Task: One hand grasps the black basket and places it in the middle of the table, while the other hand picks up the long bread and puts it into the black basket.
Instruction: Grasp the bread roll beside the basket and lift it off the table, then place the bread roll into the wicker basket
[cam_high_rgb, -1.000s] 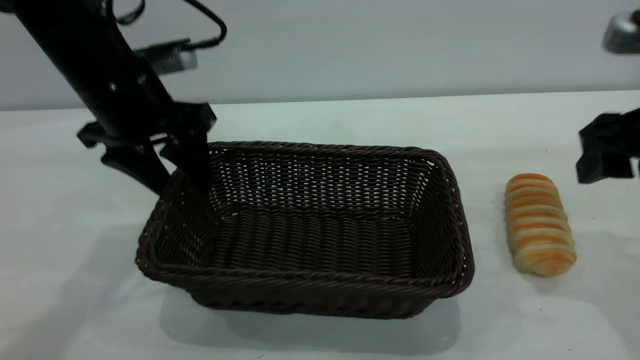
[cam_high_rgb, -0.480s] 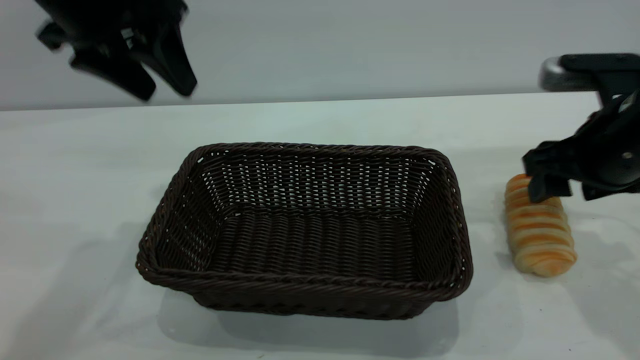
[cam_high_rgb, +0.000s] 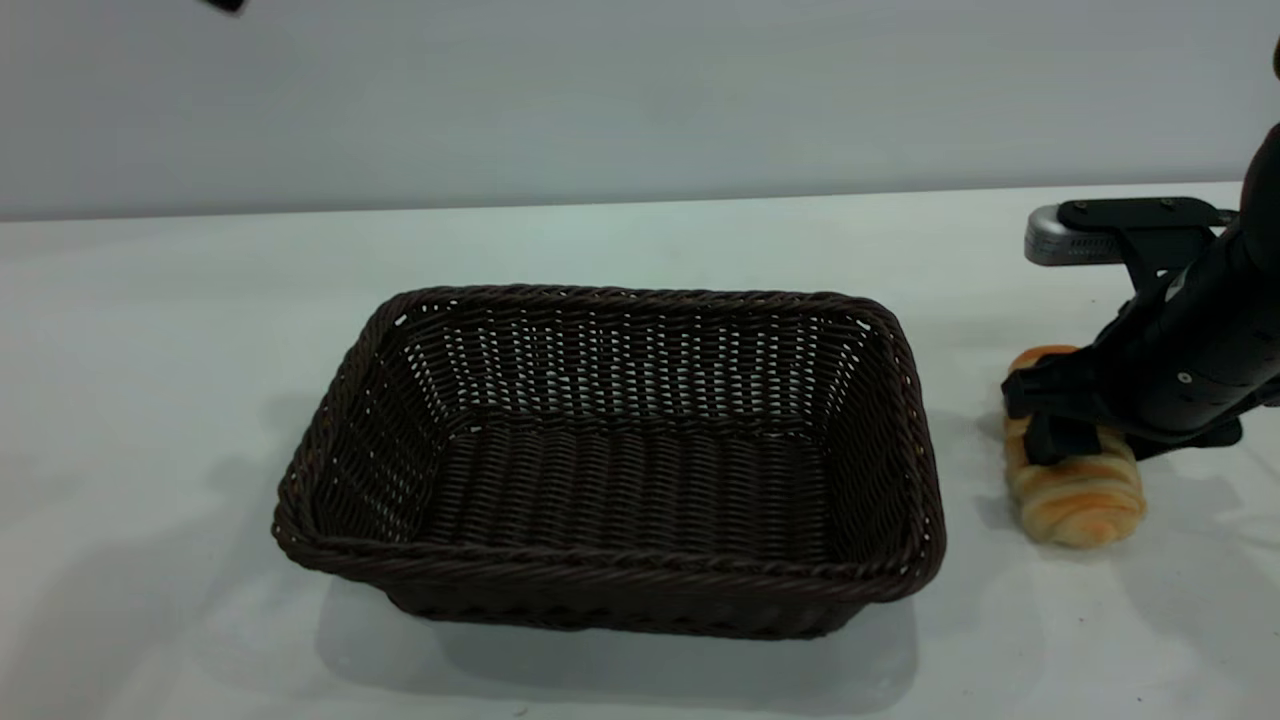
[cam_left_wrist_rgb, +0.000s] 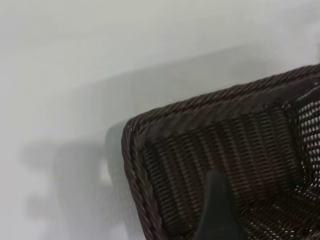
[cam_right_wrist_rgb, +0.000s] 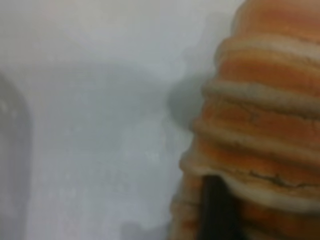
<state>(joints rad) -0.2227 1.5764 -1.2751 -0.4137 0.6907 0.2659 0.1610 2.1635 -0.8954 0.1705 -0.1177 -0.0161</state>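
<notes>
Right pincer (cam_high_rgb: 1062, 425) sits down on the long bread (cam_high_rgb: 1080, 495), fingers either side of it; whether it grips, I cannot tell. Bread lies on the tabletop (cam_high_rgb: 640, 240) right of the black basket (cam_high_rgb: 610, 590).

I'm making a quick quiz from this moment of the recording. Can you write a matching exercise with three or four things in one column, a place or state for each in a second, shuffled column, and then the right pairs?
Things:
1. black basket
2. long bread
3. right gripper
4. left gripper

Places or states:
A. lying on the table, at the right of the basket
B. down on the bread
C. empty, in the middle of the table
D. raised above the basket's corner, holding nothing

Pairs: 1-C, 2-A, 3-B, 4-D
</notes>
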